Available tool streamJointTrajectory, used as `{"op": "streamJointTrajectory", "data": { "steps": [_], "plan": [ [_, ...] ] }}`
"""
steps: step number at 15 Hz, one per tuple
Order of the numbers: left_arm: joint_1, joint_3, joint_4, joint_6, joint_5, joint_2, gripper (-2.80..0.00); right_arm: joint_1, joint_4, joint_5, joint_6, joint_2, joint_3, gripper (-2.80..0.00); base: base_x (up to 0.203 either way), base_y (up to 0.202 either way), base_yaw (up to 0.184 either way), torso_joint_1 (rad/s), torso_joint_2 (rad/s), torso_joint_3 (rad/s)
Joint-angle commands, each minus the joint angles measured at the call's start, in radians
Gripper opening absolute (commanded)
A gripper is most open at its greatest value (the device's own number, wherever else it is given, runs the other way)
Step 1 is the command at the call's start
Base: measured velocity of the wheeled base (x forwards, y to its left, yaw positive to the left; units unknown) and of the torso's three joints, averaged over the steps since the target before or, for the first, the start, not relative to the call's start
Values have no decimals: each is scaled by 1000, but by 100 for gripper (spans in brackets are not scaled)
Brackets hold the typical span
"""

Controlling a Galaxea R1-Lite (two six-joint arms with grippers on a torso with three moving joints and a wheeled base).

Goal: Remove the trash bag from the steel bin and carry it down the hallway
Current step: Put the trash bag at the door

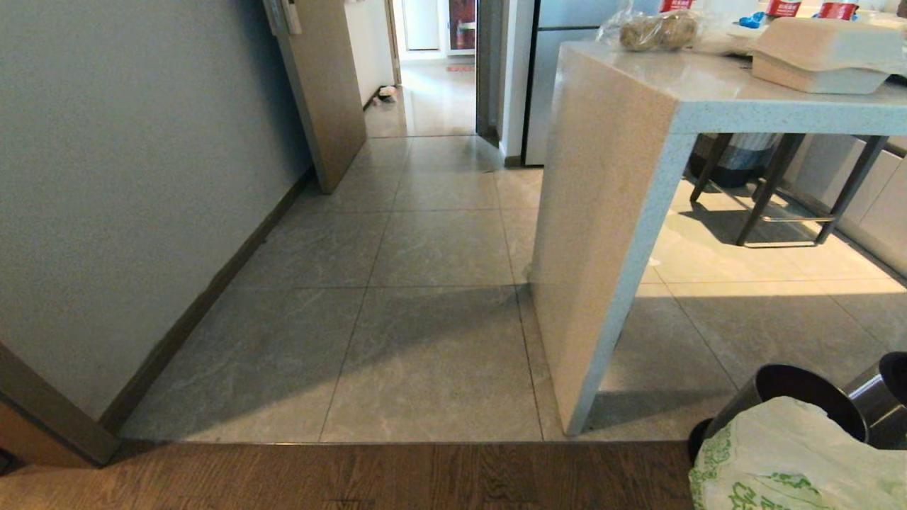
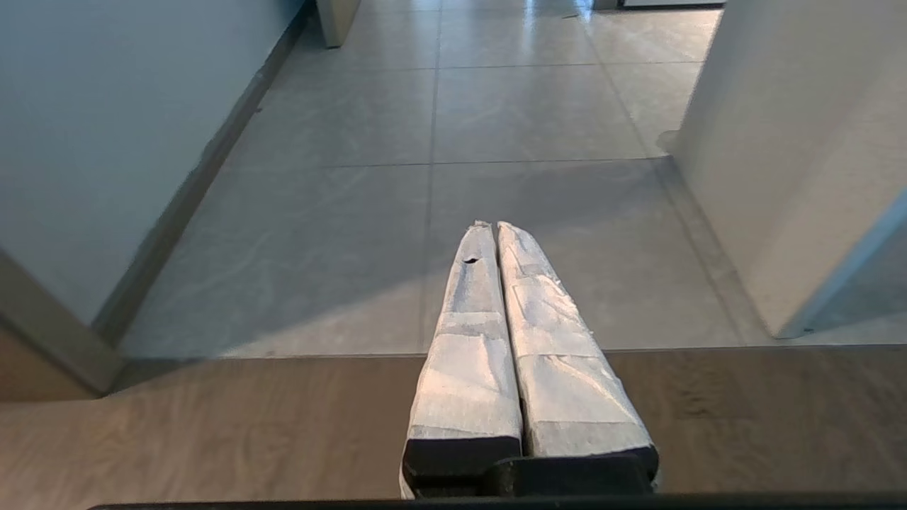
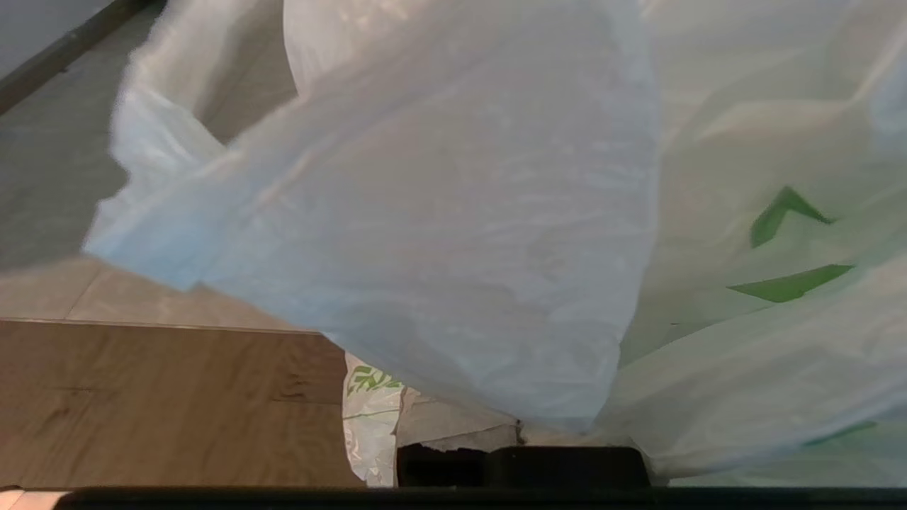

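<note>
At the threshold where wood flooring [image 1: 354, 478] meets grey tile, the trash bag [image 1: 793, 460], white crinkled plastic with a green print, shows at the lower right of the head view; it bulges up in front of the steel bin [image 1: 801, 389], whose dark mouth and black rim are visible just behind it; whether the bag's bottom rests inside the bin or hangs clear of it cannot be told from this angle. A second steel vessel [image 1: 886, 397] stands just beside the bin at the frame's edge. Seen from the right wrist, the bag fills nearly the whole view, its plastic gathered down toward the right gripper [image 3: 521, 443], whose taped fingers [image 3: 453, 428] are mostly buried under the folds; the jaws are pressed together and the plastic bunches at them, so the gripper appears to be holding the bag. The left gripper [image 2: 494, 227] hangs over the wood floor near the tile edge, its two white-wrapped fingers [image 2: 468, 340] pressed flat together with nothing between them. Ahead, the hallway [image 1: 425, 241] runs between a pale wall [image 1: 127, 177] with a dark baseboard and the end panel of a stone counter [image 1: 602, 227]; a lidded container [image 1: 822, 57] and a bag of food [image 1: 652, 30] sit on the countertop; a stool [image 1: 779, 191] stands beneath it.
</note>
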Motion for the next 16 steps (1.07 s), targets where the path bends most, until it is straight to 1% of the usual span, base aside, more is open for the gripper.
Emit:
{"op": "streamJointTrajectory", "data": {
  "steps": [1,13,16],
  "plan": [
    [0,0,0,-1,0,1,-280,1,0,1,-1,-39,0,-280,0,189,2,2,7,2],
    [0,0,0,1,0,1,-280,0,0,0,-1,-39,0,-280,0,193,1,2,3,1],
    [0,0,0,-1,0,1,-280,1,0,0,-1,-39,0,-280,0,128,2,2,2,3]
  ]
}}
